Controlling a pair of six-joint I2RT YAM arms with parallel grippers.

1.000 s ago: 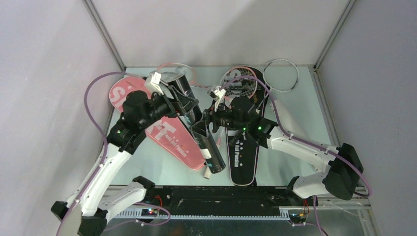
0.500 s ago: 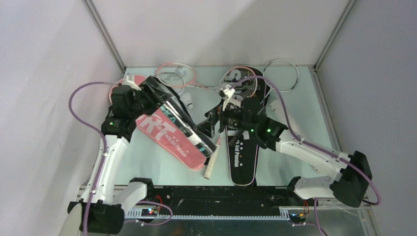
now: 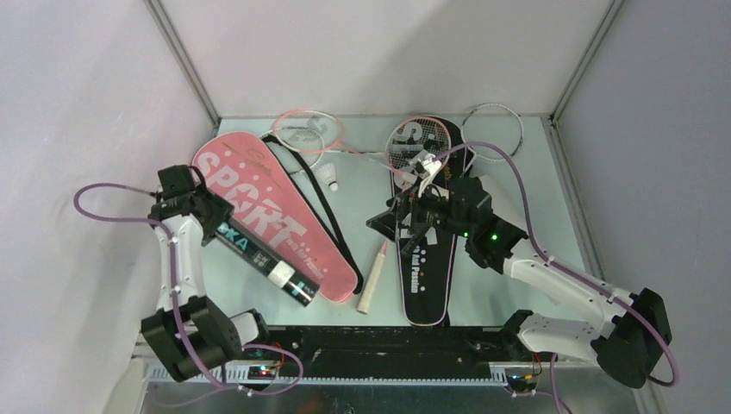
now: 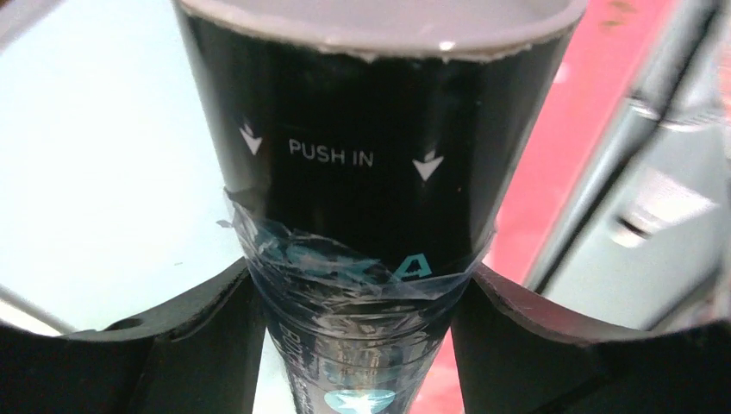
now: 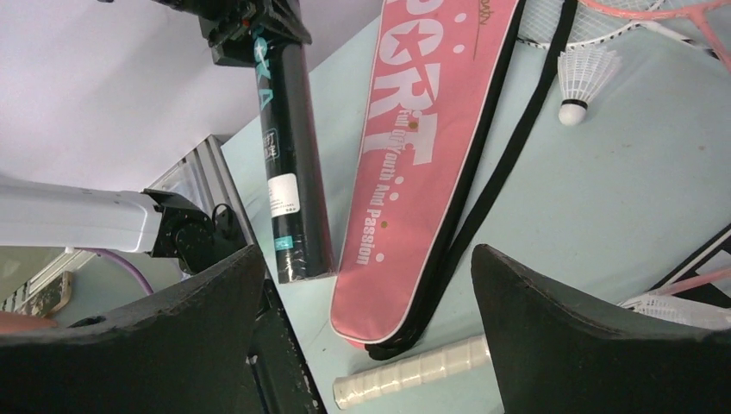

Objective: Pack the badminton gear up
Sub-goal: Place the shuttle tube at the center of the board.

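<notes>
My left gripper (image 3: pixel 205 222) is shut on one end of the black shuttle tube (image 3: pixel 263 261), which slants along the pink SPORT cover's (image 3: pixel 259 203) left edge. In the left wrist view the tube (image 4: pixel 379 164) fills the space between the fingers (image 4: pixel 198 345). My right gripper (image 3: pixel 392 222) is open and empty above the table between the covers. In its view (image 5: pixel 366 345) the tube (image 5: pixel 289 155), pink cover (image 5: pixel 422 147), shuttlecock (image 5: pixel 576 79) and white racket grip (image 5: pixel 414 379) lie below. The black cover (image 3: pixel 427 263) carries a racket head (image 3: pixel 418 142). A white tube-like thing shows partly under my right arm.
A pink racket head (image 3: pixel 302 129) and a white racket head (image 3: pixel 493 131) lie at the back wall. A shuttlecock (image 3: pixel 328 178) sits right of the pink cover. A white grip (image 3: pixel 371 289) lies between the covers. Walls close in left, back and right.
My left arm has swung the black tube from the middle to the left and lowered it beside the pink cover. My right gripper has drawn back to the right, apart from the tube.
</notes>
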